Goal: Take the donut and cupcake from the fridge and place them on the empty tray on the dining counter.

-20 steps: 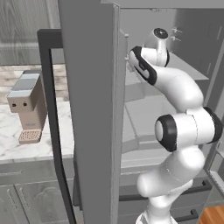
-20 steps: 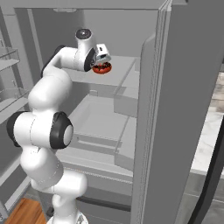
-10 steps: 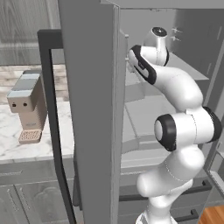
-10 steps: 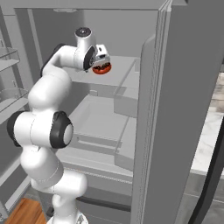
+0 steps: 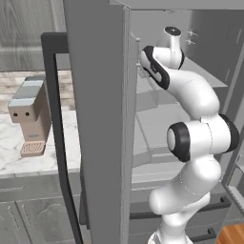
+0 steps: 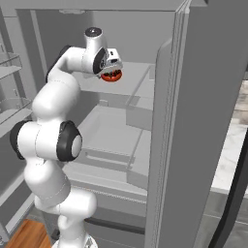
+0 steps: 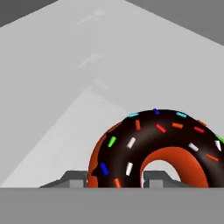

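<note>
Held above the fridge (image 6: 203, 121) shelf, the donut (image 7: 155, 148) is squeezed between the gripper (image 7: 118, 177) fingers. One side of its ring is pinched, so it is drawn back out of the fridge next.

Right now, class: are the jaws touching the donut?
Touching. In the hand view the two dark fingertips sit either side of the donut ring's near wall, one outside and one in the hole, pressed against it.

donut (image 6: 112, 76): I see it held above the fridge (image 6: 193, 121) upper shelf, far in.
gripper (image 7: 114, 178): astride the donut's near side.
</note>
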